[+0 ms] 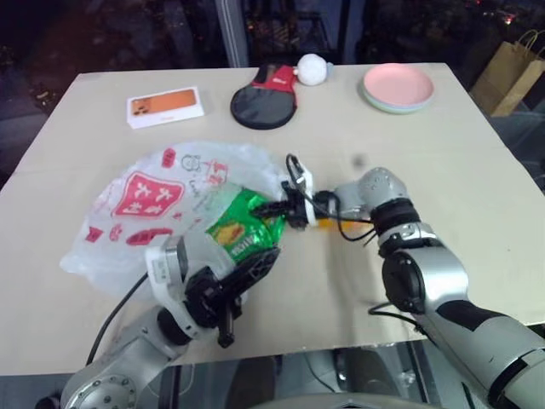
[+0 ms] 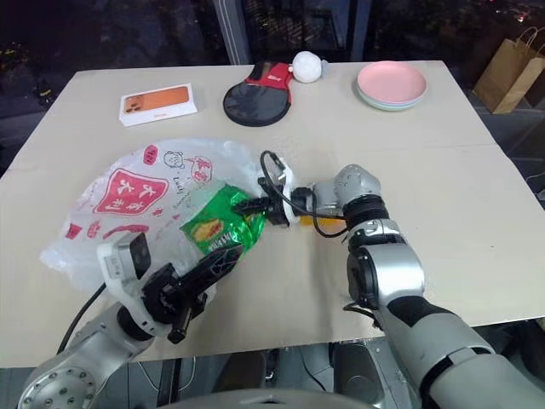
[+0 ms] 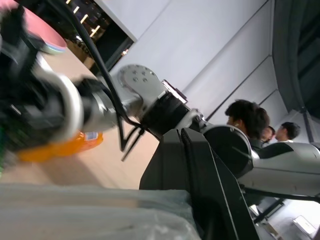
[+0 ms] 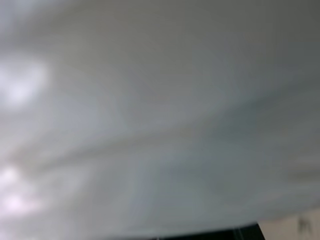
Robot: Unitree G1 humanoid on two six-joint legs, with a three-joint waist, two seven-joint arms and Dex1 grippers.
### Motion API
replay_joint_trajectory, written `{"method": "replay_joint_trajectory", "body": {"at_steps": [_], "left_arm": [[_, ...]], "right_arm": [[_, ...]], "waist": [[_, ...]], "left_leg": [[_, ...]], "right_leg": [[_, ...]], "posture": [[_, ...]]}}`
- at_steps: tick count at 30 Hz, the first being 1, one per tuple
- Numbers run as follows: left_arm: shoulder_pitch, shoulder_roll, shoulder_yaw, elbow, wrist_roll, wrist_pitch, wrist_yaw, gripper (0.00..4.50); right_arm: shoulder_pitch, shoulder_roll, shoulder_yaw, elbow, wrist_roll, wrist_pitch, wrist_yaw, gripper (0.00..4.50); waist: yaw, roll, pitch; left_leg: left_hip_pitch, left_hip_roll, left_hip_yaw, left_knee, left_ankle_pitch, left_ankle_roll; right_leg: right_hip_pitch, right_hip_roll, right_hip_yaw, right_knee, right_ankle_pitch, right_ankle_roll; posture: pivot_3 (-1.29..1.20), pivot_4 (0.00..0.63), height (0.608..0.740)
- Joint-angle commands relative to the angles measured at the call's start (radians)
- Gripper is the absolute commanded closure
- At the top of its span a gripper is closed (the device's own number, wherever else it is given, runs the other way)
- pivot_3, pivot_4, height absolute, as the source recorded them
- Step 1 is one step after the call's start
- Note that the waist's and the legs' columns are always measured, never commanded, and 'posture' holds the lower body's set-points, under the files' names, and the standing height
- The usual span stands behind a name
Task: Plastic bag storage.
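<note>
The bag (image 1: 149, 213) is lying crumpled on the table's (image 1: 477, 196) near left. The right gripper (image 1: 277, 207), jaws pressed together, is pinching the green packet (image 1: 243, 223) at the bag's mouth. The left gripper (image 1: 247, 277), jaws also together, is seemingly nipping the bag's near edge.
</note>
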Motion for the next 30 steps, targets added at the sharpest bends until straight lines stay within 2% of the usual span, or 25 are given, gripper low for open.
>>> {"method": "replay_joint_trajectory", "body": {"at_steps": [1,6,11,15,18,21,25,26,29,30], "left_arm": [[-0.041,0.009,-0.003,-0.018,-0.003,-0.003,-0.018,4.5],[-0.282,-0.007,-0.041,0.088,-0.011,0.022,-0.005,4.5],[-0.536,-0.053,-0.109,0.233,0.028,0.056,-0.038,4.5],[-0.596,-0.089,-0.146,0.278,0.051,0.074,-0.077,4.5],[-0.574,-0.106,-0.146,0.267,0.046,0.084,-0.086,4.5],[-0.539,-0.123,-0.113,0.264,0.022,0.08,-0.07,4.5],[-0.508,-0.143,-0.059,0.275,-0.05,0.089,-0.032,4.5],[-0.502,-0.145,-0.044,0.285,-0.093,0.105,-0.008,4.5],[-0.522,-0.176,0.02,0.328,-0.243,0.108,0.079,4.5],[-0.535,-0.187,0.041,0.341,-0.278,0.101,0.107,4.5]], "right_arm": [[-0.035,0.061,-0.086,-0.05,0.049,-0.115,-0.089,4.45],[-0.037,0.117,-0.152,-0.075,0.071,-0.291,-0.185,4.45],[-0.072,0.115,-0.211,-0.067,0.112,-0.428,-0.24,4.45],[-0.081,0.084,-0.236,-0.09,0.129,-0.512,-0.267,4.45],[-0.059,0.062,-0.225,-0.153,0.147,-0.479,-0.263,4.45],[-0.023,0.051,-0.201,-0.223,0.166,-0.383,-0.269,3.72],[0.036,0.031,-0.115,-0.335,0.184,-0.22,-0.213,1.87],[0.054,0.019,-0.077,-0.367,0.18,-0.173,-0.193,1.19],[0.112,-0.042,0.066,-0.45,0.116,-0.122,-0.12,0.02],[0.13,-0.067,0.112,-0.473,0.087,-0.132,-0.096,0.02]], "waist": [[0.0,0.0,0.0],[0.009,0.0,0.0],[0.0,0.0,0.0],[-0.017,0.0,0.0],[-0.027,0.0,0.0],[-0.025,0.0,0.0],[-0.023,0.0,0.0],[-0.023,0.0,0.0],[-0.022,0.0,0.0],[-0.02,0.0,0.0]], "left_leg": [[0.0,0.0,0.0,0.0,0.0,0.0],[-0.001,-0.001,-0.002,0.001,0.0,0.0],[-0.002,-0.001,-0.002,0.002,0.0,0.0],[-0.003,-0.001,-0.002,0.002,0.0,0.0],[-0.005,-0.001,-0.002,0.001,0.0,0.0],[-0.008,0.0,-0.002,0.001,0.001,-0.001],[-0.009,-0.001,-0.002,0.003,0.0,0.0],[-0.009,-0.001,-0.003,0.003,0.0,0.0],[-0.009,-0.001,-0.003,0.004,0.0,0.0],[-0.009,-0.001,-0.003,0.005,0.0,0.0]], "right_leg": [[0.0,0.0,0.0,0.0,0.0,0.0],[0.0,0.0,-0.002,0.001,0.0,0.0],[-0.001,0.0,-0.001,0.004,0.0,0.0],[-0.004,0.0,-0.001,0.007,0.0,0.0],[-0.006,0.0,0.0,0.006,0.0,0.0],[-0.009,0.0,-0.001,0.01,0.0,0.0],[-0.01,-0.001,-0.001,0.008,0.0,0.0],[-0.01,-0.001,-0.001,0.009,0.0,0.0],[-0.01,-0.001,-0.002,0.01,0.0,0.0],[-0.01,-0.001,-0.002,0.011,0.0,0.0]], "posture": [[0.0,0.15,0.74],[0.0,0.15,0.74],[0.0,0.15,0.74],[0.0,0.15,0.74],[0.0,0.15,0.74],[0.0,0.15,0.74],[0.0,0.15,0.74],[0.0,0.15,0.74],[0.0,0.15,0.74],[0.0,0.15,0.74]]}}
